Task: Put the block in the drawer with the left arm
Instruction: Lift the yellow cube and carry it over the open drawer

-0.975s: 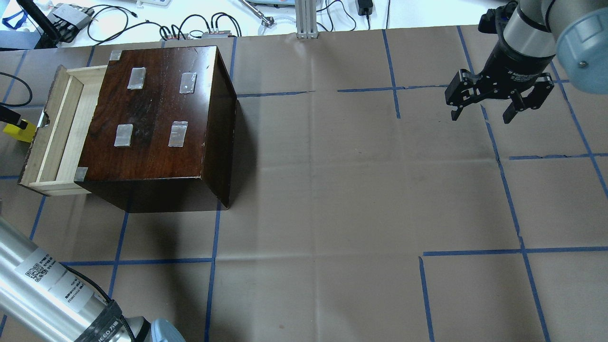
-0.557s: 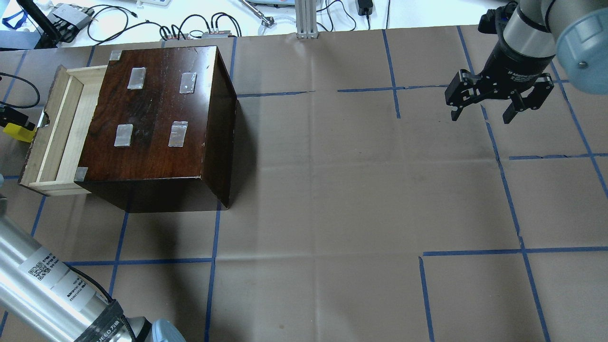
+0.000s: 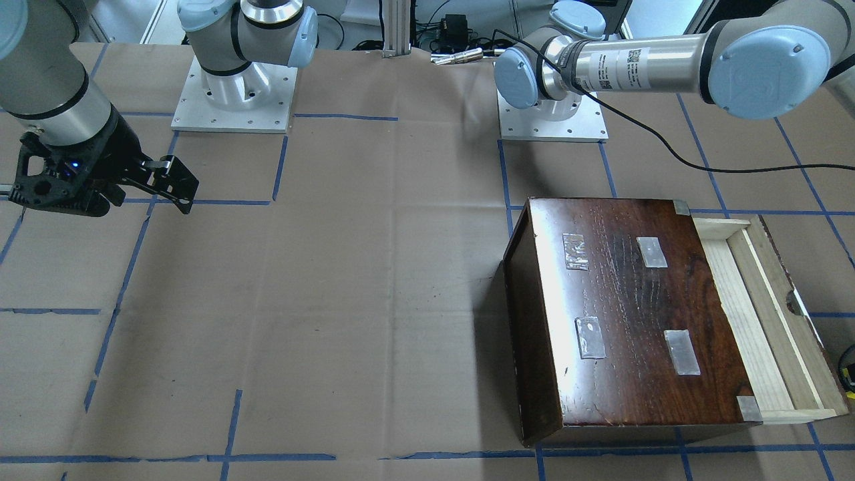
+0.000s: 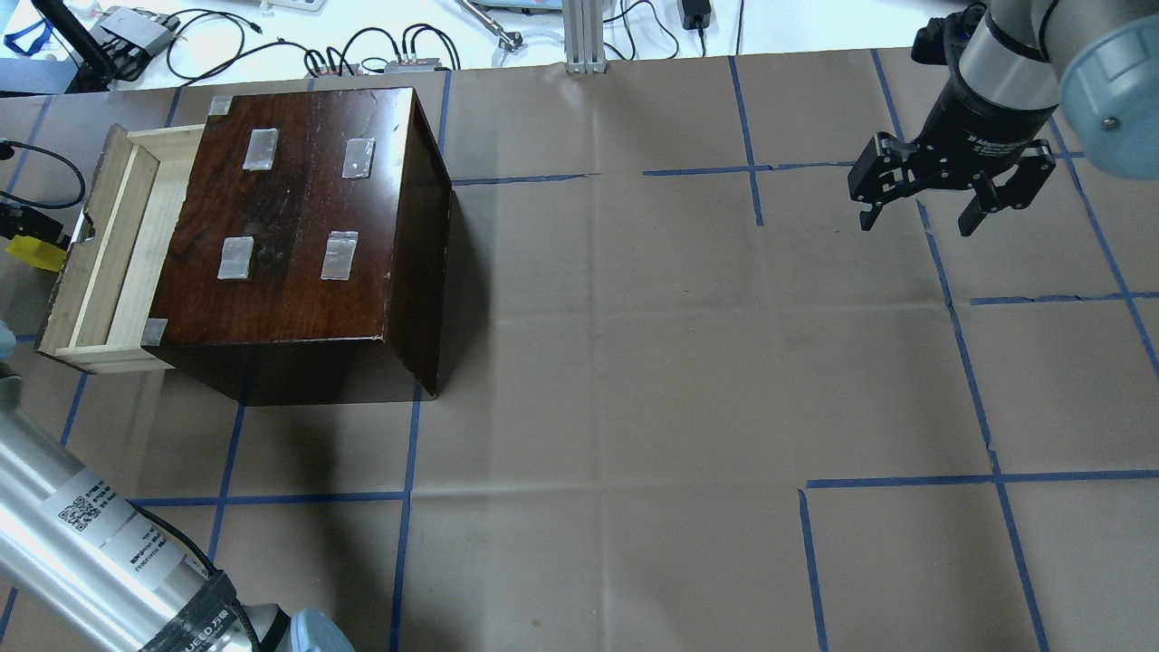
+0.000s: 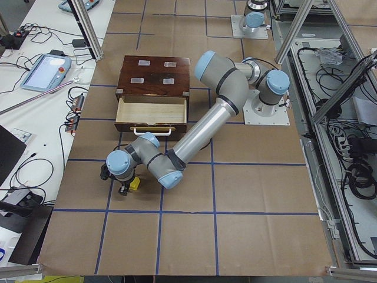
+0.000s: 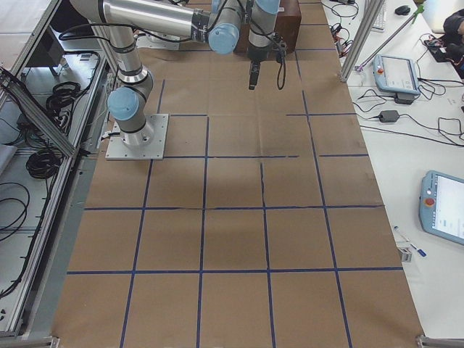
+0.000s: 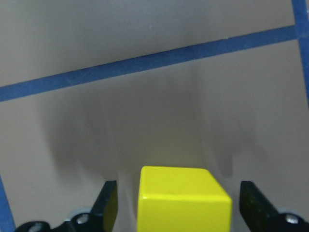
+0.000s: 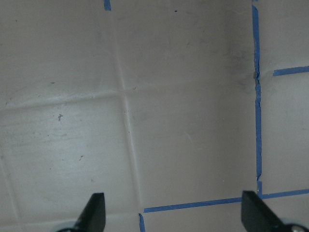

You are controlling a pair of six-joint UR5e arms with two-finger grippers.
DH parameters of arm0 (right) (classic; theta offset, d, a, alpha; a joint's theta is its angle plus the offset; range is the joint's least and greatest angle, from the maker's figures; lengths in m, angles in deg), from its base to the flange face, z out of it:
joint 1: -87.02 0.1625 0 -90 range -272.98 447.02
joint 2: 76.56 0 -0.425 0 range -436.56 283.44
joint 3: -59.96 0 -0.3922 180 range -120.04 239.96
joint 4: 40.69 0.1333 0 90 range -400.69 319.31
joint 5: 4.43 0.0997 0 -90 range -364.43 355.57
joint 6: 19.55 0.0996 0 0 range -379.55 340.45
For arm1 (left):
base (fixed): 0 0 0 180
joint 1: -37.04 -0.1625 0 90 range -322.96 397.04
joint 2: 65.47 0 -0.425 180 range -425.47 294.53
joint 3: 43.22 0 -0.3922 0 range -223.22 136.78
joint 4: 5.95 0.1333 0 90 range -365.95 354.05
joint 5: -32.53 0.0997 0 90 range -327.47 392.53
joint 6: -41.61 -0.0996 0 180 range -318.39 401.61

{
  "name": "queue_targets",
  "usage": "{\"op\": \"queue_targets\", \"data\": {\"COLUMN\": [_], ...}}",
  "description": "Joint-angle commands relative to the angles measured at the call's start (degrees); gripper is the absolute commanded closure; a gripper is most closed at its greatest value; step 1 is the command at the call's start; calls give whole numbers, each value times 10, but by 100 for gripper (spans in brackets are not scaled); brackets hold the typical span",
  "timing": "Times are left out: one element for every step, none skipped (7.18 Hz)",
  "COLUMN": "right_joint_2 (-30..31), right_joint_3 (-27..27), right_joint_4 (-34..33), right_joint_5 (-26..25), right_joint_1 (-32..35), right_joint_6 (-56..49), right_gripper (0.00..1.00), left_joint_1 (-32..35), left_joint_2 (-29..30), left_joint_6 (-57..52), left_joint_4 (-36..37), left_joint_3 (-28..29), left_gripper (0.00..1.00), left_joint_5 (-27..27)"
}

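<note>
Over the last second the left arm (image 4: 72,543) has lowered its gripper a little toward the block, while the right arm (image 4: 1005,63), the box and the block lie as they did. The paper-covered table (image 4: 634,362) carries the dark box (image 4: 299,208) at the left arm's end. From its outer side the drawer (image 4: 136,244) stands pulled out, its pale tray bare and open from above, so something can be lowered straight in. The left arm reaches round past the drawer's front and bends down to the table there, because that is where the block rests. The right gripper (image 4: 918,225) hangs spread and empty well apart at the far end, probably parked out of the way. The left gripper (image 7: 177,188) is down over the block (image 4: 38,255) with its jaws wide. In the wrist view the fingers (image 7: 110,198) stand either side of the yellow cube with a gap at each face, so nothing is gripped yet. The block sits on the table just outside the drawer's front, and I judge the grasp is the step in hand
</note>
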State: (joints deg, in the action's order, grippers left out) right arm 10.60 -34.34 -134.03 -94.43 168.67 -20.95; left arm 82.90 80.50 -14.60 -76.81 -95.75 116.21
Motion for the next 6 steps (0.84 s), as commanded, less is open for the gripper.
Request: {"op": "queue_targets", "data": {"right_joint_2": [0, 0, 0, 0, 0, 0], "right_joint_3": [0, 1, 0, 1, 0, 0], "right_joint_4": [0, 0, 0, 0, 0, 0], "right_joint_5": [0, 0, 0, 0, 0, 0], "right_joint_1": [0, 0, 0, 0, 0, 0], "right_joint_6": [0, 0, 0, 0, 0, 0], "right_gripper": [0, 0, 0, 0, 0, 0], "left_joint_1": [1, 2, 2, 2, 4, 6], "left_joint_2": [0, -8, -43, -104, -163, -222], "left_joint_6": [-5, -5, -3, -1, 5, 35], "left_joint_4": [-4, -5, -14, -79, -144, -162], "left_joint_3": [1, 2, 4, -7, -30, -86], "left_gripper": [86, 100, 100, 100, 100, 100], "left_joint_5": [3, 3, 5, 5, 4, 4]}}
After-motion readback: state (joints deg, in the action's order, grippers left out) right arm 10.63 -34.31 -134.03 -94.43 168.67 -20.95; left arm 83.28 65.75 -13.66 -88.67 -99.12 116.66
